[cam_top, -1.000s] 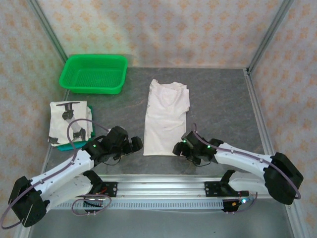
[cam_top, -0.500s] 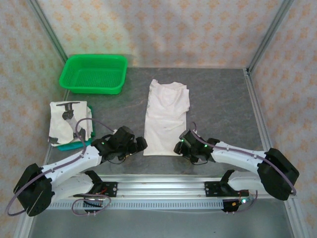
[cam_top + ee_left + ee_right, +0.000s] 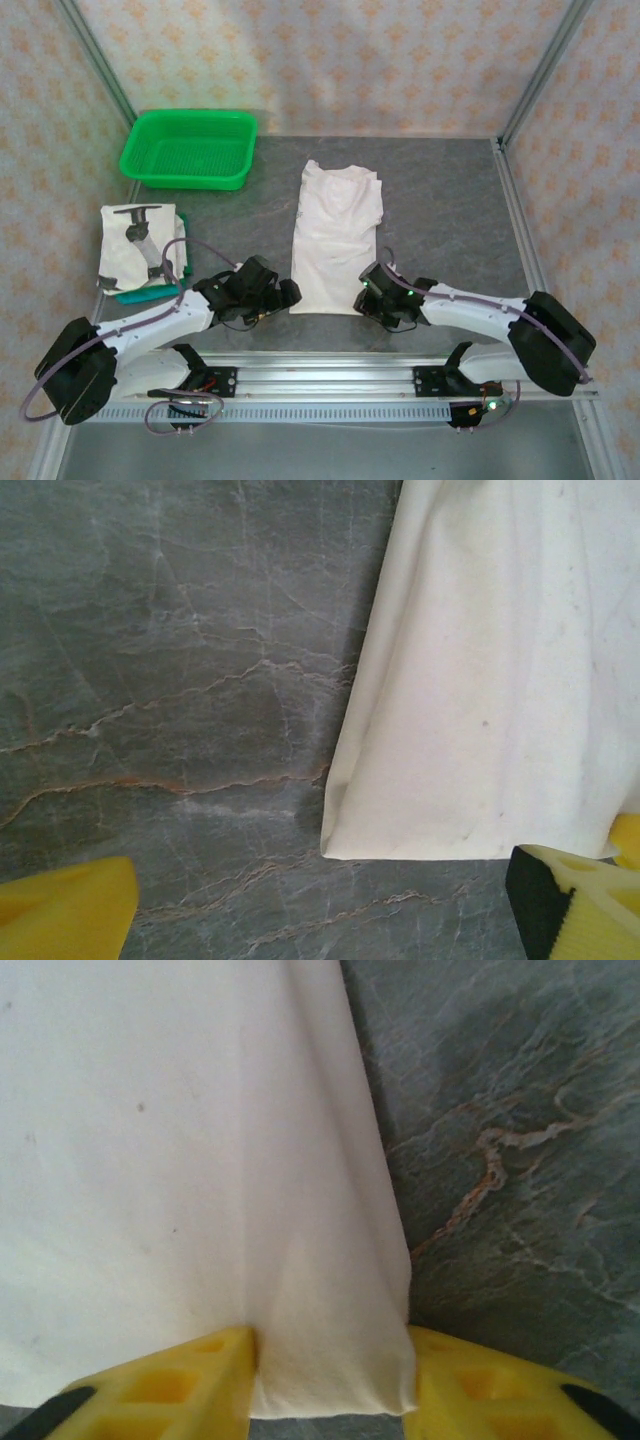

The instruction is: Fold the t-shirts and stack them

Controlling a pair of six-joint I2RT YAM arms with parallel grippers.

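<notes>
Your right end effector (image 3: 330,1385) is closing on the near hem corner of the shirt (image 3: 335,238) on the counter (image 3: 450,220); your left end effector (image 3: 320,900) sits spread by the other corner.

The top external camera looks down and forward over the whole tabletop (image 3: 450,200) from behind the arm bases, while both wrist cameras face downward, close above the t-shirt's (image 3: 335,240) near hem, which all views share.

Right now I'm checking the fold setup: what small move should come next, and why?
Probably the left gripper should ease right onto the t-shirt's near-left corner; its jaws are open with bare table between them. The right gripper is already closing on the near-right corner.
</notes>
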